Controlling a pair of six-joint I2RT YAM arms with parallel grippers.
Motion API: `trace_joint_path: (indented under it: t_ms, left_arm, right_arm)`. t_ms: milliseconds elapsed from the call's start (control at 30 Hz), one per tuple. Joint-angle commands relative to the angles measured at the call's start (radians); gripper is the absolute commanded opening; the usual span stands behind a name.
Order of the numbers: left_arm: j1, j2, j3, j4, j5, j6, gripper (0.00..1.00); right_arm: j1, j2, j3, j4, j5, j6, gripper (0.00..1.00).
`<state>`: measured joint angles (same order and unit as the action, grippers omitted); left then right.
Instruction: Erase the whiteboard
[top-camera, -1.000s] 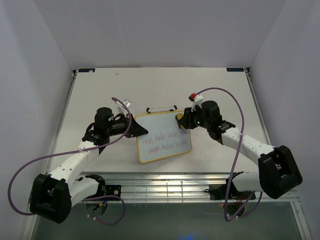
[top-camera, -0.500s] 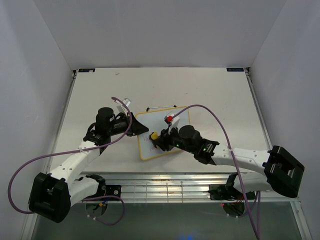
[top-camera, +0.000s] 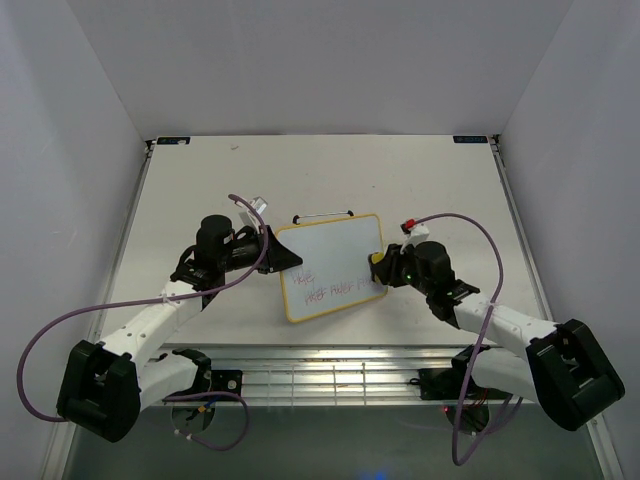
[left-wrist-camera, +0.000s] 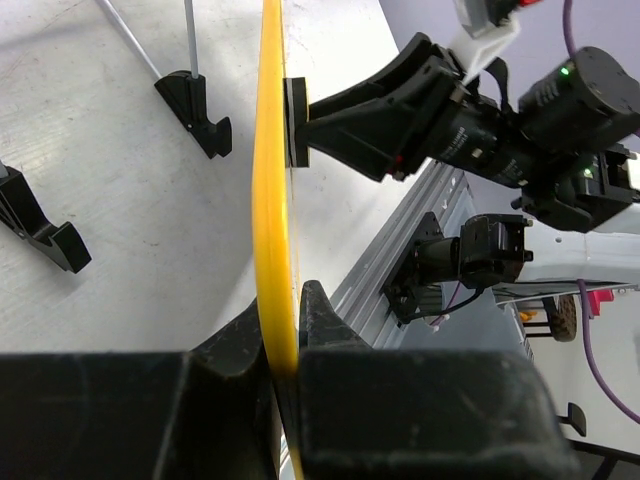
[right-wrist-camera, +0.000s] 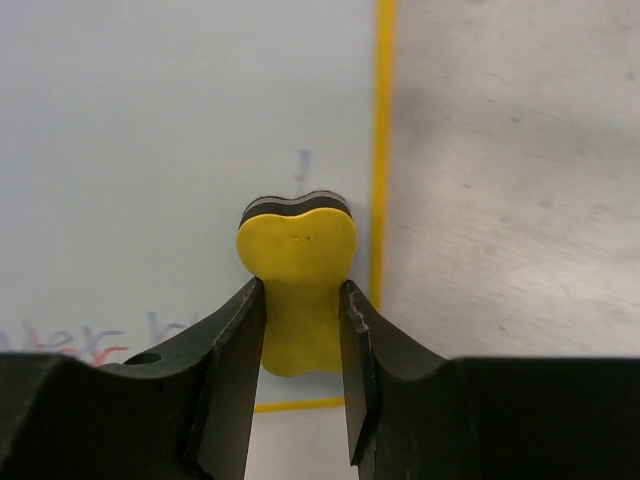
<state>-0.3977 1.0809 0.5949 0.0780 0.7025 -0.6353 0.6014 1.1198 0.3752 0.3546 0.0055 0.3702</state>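
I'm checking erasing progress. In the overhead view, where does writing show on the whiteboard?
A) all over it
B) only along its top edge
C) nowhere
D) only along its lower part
D: the whiteboard is blank in its upper part; pink-red writing shows only along the lower part, near the eraser.

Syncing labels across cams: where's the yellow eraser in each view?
Top external: eraser at the right edge of the whiteboard.
Left wrist: edge-on, upper centre, against the board's face.
Right wrist: centre, clamped in the right gripper.
Shared landmark: the board's yellow frame.
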Motion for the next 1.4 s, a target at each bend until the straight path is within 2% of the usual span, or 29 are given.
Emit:
trace_joint_path:
  t_ms: [0,133,433,567,700,800,1000,1133,1267,1367]
  left_arm:
    - [-0.038,-0.05,0.028,0.123,0.264,-0.067,0.0]
    - [-0.038,-0.055,0.029,0.123,0.264,-0.072,0.0]
    - [-0.039,-0.044,0.02,0.123,0.262,-0.079,0.0]
    - [-0.044,-0.038,0.02,0.121,0.264,-0.076,0.0]
    - [-0.049,-0.022,0.031,0.121,0.258,-0.081,0.0]
    - [-0.05,-0.021,0.037,0.123,0.253,-0.081,0.0]
    - [-0.05,-0.035,0.033,0.121,0.253,-0.084,0.0]
    - [-0.05,-0.035,0.036,0.123,0.246,-0.084,0.0]
    - [-0.052,-0.026,0.037,0.123,0.235,-0.083,0.0]
    - [-0.055,-0.019,0.042,0.124,0.204,-0.089,0.0]
  right_arm:
    - [-0.104,0.035,-0.042,-0.078,-0.068,-0.033,0.08]
    - [-0.164,0.048,-0.027,-0.077,-0.125,-0.051,0.08]
    - [-0.164,0.078,0.099,-0.066,-0.214,-0.062,0.08]
    - [-0.114,0.092,0.146,-0.031,-0.254,-0.037,0.08]
    - [-0.071,0.117,0.18,-0.026,-0.196,-0.034,0.08]
    - [-0.094,0.138,0.189,-0.046,-0.153,-0.051,0.08]
    - [-0.225,0.192,0.172,-0.101,-0.164,-0.103,0.08]
    - [-0.25,0.181,0.151,-0.132,-0.154,-0.131,0.08]
    - [-0.235,0.144,0.137,-0.103,-0.254,-0.11,0.08]
    - [-0.148,0.112,0.142,-0.074,-0.24,-0.082,0.08]
